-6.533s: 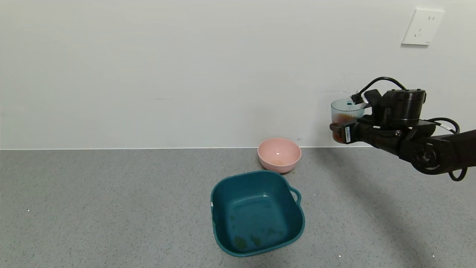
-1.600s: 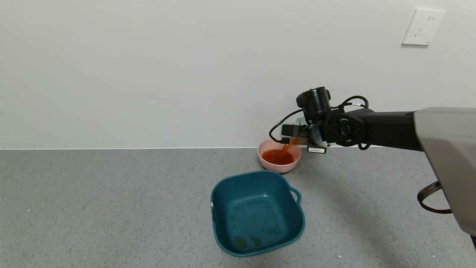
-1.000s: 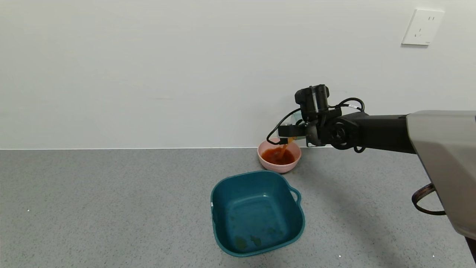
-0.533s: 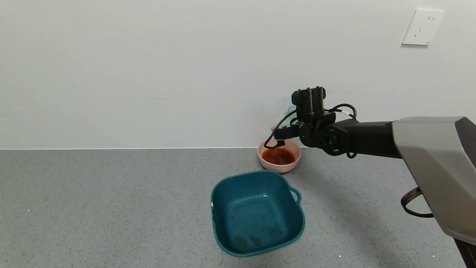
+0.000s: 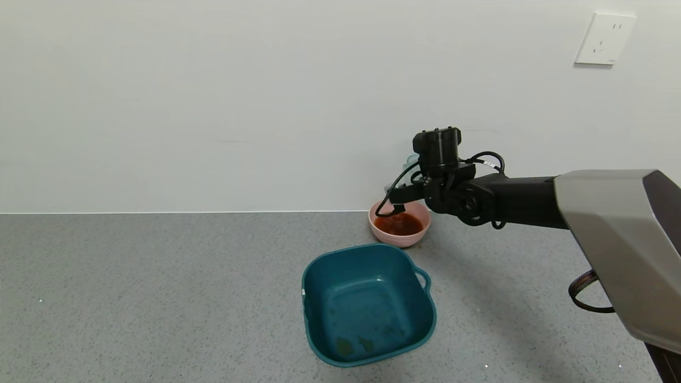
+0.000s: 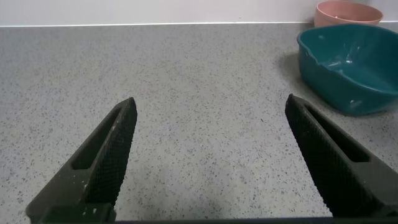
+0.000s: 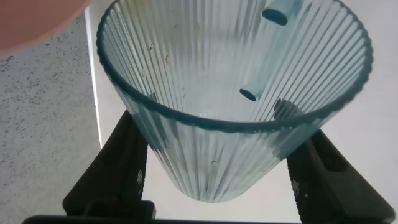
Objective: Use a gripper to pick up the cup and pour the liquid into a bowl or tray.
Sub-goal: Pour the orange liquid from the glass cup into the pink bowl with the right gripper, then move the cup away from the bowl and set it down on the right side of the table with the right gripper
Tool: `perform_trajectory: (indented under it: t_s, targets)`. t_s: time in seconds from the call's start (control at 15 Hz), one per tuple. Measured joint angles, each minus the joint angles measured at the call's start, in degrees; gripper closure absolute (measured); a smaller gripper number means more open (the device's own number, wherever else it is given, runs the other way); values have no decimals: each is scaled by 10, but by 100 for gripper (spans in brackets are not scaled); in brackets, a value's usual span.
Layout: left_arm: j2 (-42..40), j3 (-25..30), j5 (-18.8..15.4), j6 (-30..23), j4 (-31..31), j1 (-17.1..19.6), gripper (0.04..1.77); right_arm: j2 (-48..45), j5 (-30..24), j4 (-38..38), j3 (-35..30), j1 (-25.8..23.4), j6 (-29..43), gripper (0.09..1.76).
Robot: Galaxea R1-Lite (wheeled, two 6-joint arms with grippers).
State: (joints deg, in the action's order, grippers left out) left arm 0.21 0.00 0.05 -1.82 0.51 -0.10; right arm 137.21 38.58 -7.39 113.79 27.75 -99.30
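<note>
Your right gripper [image 5: 400, 194] hangs just above the far rim of the pink bowl [image 5: 399, 235], and its two fingers [image 7: 118, 168] are clamped on the cup [image 7: 233, 99]: one finger presses each side of the ribbed wall near the narrow base, with the wide mouth turned toward the wrist camera. In that view the cup looks drained, showing only clear ribbed plastic. From the head camera the cup is mostly hidden behind the wrist, with only a pale sliver [image 5: 410, 159] showing against the wall. The red-brown liquid [image 5: 400, 224] lies pooled in the bowl, which stands on the grey surface [image 5: 159, 298] close to the wall, just behind the teal tub [image 5: 367, 303]. Your left gripper [image 6: 211, 162] sits well above the surface, well apart from both vessels, its fingers spread wide with nothing between them. You have one cup, one bowl, one tub and two grippers in view.
</note>
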Motion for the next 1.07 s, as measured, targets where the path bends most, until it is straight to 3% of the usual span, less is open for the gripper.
perform_trajectory:
  t_s: [0.33, 0.53, 0.8, 1.07]
  targets:
    - [0, 0, 0, 0, 0, 0, 9, -14, -3, 7, -17, 1, 13, 54]
    - [0, 0, 0, 0, 0, 0, 9, -32, -3, 30, -46, 3, 74, 54]
    - [0, 0, 0, 0, 0, 0, 9, -73, -4, 138, -60, 1, 217, 54]
    - [0, 0, 0, 0, 0, 0, 9, -133, -59, 220, -72, -25, 405, 54]
